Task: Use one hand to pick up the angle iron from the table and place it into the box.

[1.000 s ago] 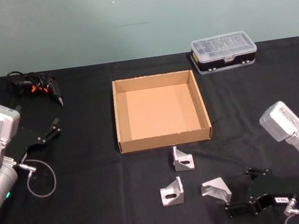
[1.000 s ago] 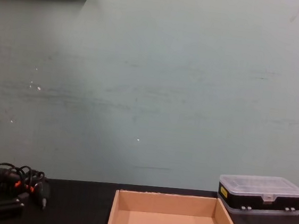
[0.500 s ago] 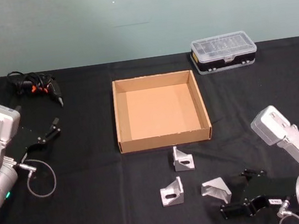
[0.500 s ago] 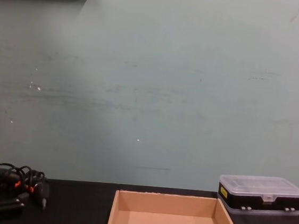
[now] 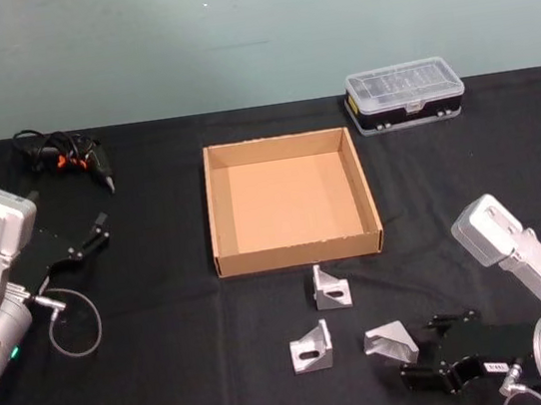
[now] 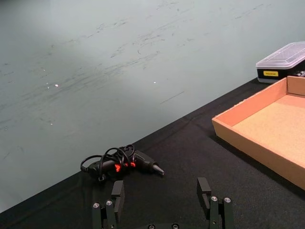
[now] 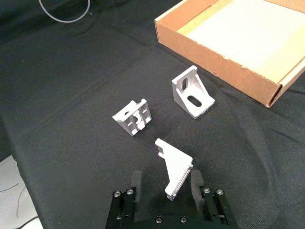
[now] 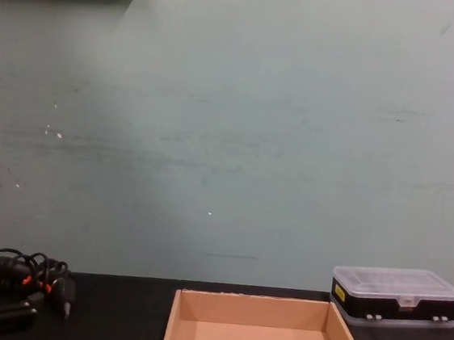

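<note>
On the table (image 5: 174,377), the right gripper (image 5: 421,353) has advanced; its spread fingers (image 7: 196,183) now straddle the angle iron (image 5: 391,342) lying in front of the box (image 5: 298,252). The left gripper (image 5: 89,238) is parked at the left with its fingers apart.

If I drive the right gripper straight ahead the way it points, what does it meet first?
The nearest angle bracket. The right gripper is open, and its jaws stand on either side of the bracket's near end, apparently not yet touching it. Depth is hard to judge, so contact could come almost at once.
</note>
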### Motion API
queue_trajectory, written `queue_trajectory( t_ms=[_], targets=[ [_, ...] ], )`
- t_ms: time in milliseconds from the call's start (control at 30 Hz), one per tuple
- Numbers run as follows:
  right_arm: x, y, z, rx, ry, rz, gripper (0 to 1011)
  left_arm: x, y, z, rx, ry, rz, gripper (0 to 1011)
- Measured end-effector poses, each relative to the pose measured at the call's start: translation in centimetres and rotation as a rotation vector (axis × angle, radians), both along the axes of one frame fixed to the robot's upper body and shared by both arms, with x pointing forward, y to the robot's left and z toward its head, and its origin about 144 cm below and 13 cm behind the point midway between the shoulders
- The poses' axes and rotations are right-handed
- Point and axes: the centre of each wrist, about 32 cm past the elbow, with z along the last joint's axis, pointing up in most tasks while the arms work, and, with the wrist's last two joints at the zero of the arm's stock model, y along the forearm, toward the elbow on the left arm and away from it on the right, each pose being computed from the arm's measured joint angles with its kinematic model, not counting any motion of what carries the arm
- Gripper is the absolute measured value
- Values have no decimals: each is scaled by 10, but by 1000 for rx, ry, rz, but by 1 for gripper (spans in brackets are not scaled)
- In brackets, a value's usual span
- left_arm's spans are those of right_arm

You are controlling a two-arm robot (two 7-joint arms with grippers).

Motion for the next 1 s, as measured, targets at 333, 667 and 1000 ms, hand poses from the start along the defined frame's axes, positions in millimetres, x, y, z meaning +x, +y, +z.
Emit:
queue_trajectory(
  t_ms=[333,667,1000],
  targets=[
    [-1,1,-2,4,-4,16,348,0,0,0,0,0,0,1000],
    [-1,3,-5,3,-13,19,94,0,0,0,0,0,0,1000],
    [-5,2,1,17,-41,18,86,0,0,0,0,0,0,1000]
  ],
)
